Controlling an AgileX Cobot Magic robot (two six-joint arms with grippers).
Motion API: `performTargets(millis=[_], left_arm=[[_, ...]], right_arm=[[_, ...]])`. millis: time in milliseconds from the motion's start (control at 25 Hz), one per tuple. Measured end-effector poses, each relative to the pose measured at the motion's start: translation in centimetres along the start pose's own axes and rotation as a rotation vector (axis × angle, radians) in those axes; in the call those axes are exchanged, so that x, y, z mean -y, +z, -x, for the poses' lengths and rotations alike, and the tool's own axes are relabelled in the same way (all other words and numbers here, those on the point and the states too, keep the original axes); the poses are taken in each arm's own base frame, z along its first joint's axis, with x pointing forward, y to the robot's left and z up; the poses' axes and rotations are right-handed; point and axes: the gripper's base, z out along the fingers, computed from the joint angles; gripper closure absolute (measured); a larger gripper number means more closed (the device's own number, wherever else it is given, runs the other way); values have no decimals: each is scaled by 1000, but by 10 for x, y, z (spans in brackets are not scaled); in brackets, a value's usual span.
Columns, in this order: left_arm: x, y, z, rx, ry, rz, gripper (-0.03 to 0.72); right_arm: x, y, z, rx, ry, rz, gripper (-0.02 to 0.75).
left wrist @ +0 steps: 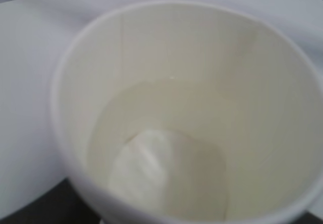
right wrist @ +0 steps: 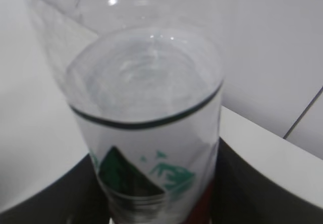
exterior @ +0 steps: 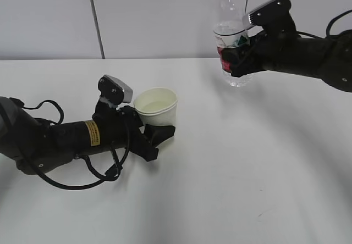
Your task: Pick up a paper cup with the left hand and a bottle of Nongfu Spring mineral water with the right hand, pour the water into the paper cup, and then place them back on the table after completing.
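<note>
- White matte tabletop [exterior: 231, 189]: bare around both arms. Any spill spreads wide on it; you have nothing near to catch it.
- Right black arm's tool [exterior: 237, 57]: clamped on the label band of the clear plastic water bottle with red neck ring, held upright, well above the tabletop and well apart from the cup. The cap looks to be off, though the neck sits at the frame edge. Set it down off-vertical, or let go before the base lands, and a tall bottle tips.
- Left black arm with yellow sticker, tool [exterior: 157, 134]: jaws around the base of the white paper cup [exterior: 157, 105]; whether the cup rests on the tabletop you cannot tell. Squeeze harder and the thin wall may buckle.
- Clear water [left wrist: 166, 148] lies shallow in the cup's bottom. A jerky release could slosh it over the rim.
</note>
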Motion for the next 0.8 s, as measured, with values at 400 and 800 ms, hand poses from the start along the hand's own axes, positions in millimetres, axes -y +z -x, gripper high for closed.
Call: performTargets(millis=[400,800], left_arm=[[-21,-10,0,8,-24,65,293],[-55,-31,-1,27,-58,172,293]], right_arm=[[0,-14,-16,106,132,60,373],[-6,-11,-24,147,172,109,373]])
